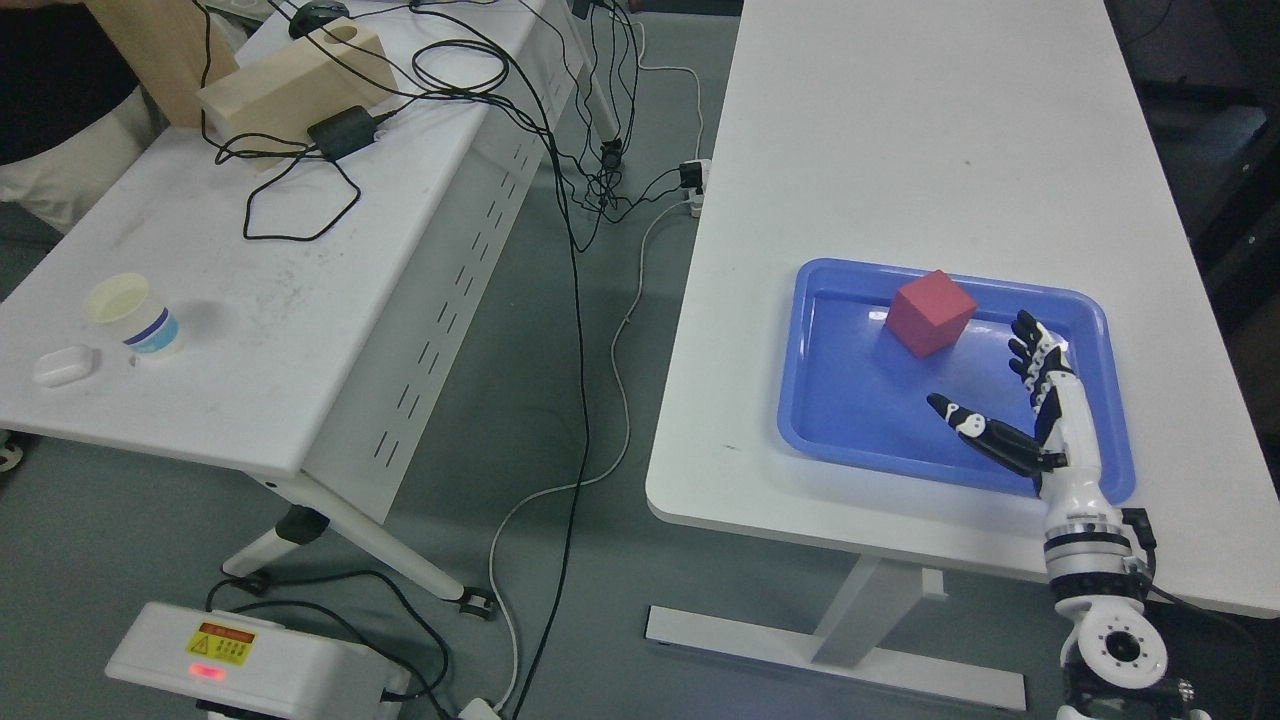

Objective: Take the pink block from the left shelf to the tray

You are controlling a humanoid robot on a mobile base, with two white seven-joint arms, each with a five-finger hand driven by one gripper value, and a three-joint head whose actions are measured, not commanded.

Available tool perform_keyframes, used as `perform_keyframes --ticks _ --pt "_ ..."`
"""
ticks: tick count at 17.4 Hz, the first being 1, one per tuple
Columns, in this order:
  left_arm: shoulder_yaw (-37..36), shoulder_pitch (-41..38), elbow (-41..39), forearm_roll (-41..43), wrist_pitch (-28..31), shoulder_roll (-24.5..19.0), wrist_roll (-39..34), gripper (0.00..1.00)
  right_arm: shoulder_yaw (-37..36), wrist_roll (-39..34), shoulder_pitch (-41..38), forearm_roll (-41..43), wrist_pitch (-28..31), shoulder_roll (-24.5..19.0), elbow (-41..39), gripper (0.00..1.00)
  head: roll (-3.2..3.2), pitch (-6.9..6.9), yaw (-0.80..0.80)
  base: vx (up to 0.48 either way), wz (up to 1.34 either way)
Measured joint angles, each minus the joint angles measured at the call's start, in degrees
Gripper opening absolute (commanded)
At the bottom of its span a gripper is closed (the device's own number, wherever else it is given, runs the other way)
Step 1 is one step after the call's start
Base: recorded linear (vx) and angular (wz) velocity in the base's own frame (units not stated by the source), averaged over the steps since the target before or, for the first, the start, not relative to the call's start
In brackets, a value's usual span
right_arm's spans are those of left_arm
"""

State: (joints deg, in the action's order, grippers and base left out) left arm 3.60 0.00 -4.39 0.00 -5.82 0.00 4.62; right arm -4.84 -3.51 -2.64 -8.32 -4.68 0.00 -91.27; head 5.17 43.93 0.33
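Closest to the viewer, down at the floor, a white box with a yellow warning label (245, 655) sat well off to the left of the blue tray (830, 430), with black cables trailing away from it. The right hand (1020, 400) came up from the lower right corner on its white forearm and hung over the near right part of the tray, fingers straight and the thumb spread wide, holding nothing. Just beyond the fingertips, inside the tray toward its far edge, rested the pink block (930, 313), sitting on the tray floor and apart from the hand; in this light it looked closer to red. The tray itself lay on the white table (900, 150), near that table's front edge.

Across the grey floor gap to the tray's left stood a second white table (250, 300). On it, a small cup with a blue band (135, 315) stood beside a white oval case (63, 365). Further back were a black adapter (340, 133) and a pale wooden block (290, 75), possibly hollowed at the top, amid tangled wires.
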Motion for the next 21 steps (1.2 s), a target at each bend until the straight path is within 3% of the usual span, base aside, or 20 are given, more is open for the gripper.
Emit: perform_keyframes --ticks 21 --pt "0.00 0.01 0.00 0.00 -0.02 0.00 0.00 1.00 -2.67 -1.01 -0.52 6.09 1.57 0.00 -0.10 1.00 0.00 0.00 0.00 -0.079 -0.08"
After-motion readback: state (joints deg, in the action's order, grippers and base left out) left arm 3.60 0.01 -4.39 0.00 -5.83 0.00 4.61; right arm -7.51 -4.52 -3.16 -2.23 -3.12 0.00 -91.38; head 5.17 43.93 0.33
